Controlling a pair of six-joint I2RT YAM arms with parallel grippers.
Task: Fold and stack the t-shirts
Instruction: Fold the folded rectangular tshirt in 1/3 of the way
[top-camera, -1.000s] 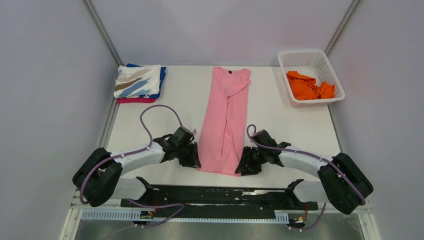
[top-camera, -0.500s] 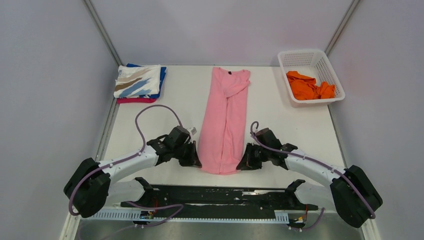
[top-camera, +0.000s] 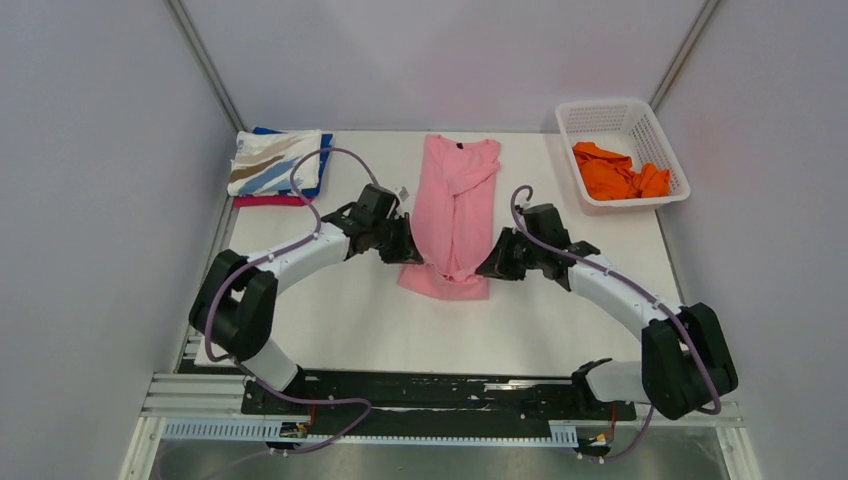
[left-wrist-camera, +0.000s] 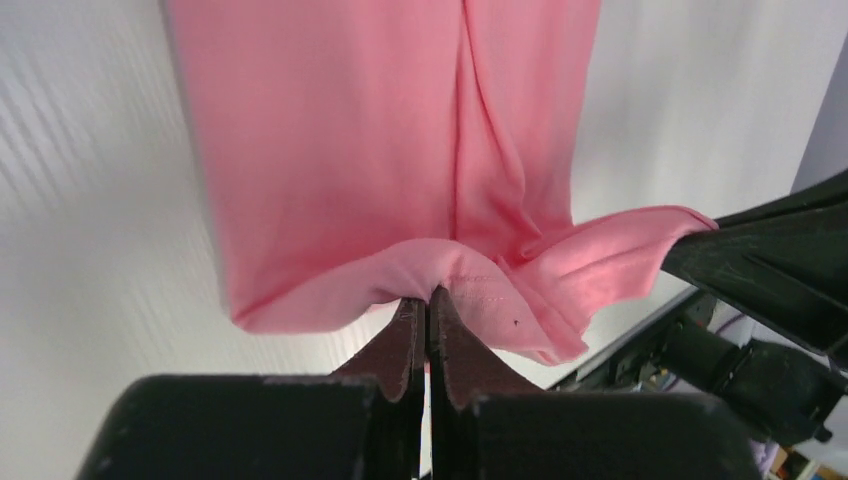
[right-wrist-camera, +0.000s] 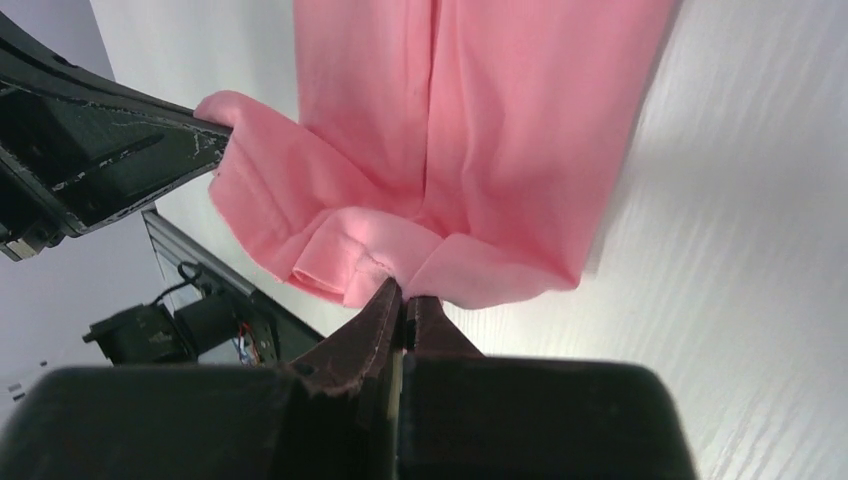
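The light pink t-shirt (top-camera: 452, 205) lies lengthwise in the middle of the table, folded into a narrow strip. Its near end is lifted and doubled over. My left gripper (top-camera: 413, 250) is shut on the hem's left corner, which shows pinched in the left wrist view (left-wrist-camera: 430, 295). My right gripper (top-camera: 484, 267) is shut on the hem's right corner, seen in the right wrist view (right-wrist-camera: 403, 292). A stack of folded t-shirts (top-camera: 277, 164), white with blue and tan streaks on top, blue and magenta beneath, sits at the far left. An orange t-shirt (top-camera: 618, 172) lies crumpled in the basket.
The white lattice basket (top-camera: 604, 113) stands at the far right corner. The grey enclosure walls close in on both sides. The black arm-base rail (top-camera: 440, 392) runs along the near edge.
Both grippers have carried the pink shirt's near hem up and away from the near edge toward the collar, so the strip is now about three-quarters as long.
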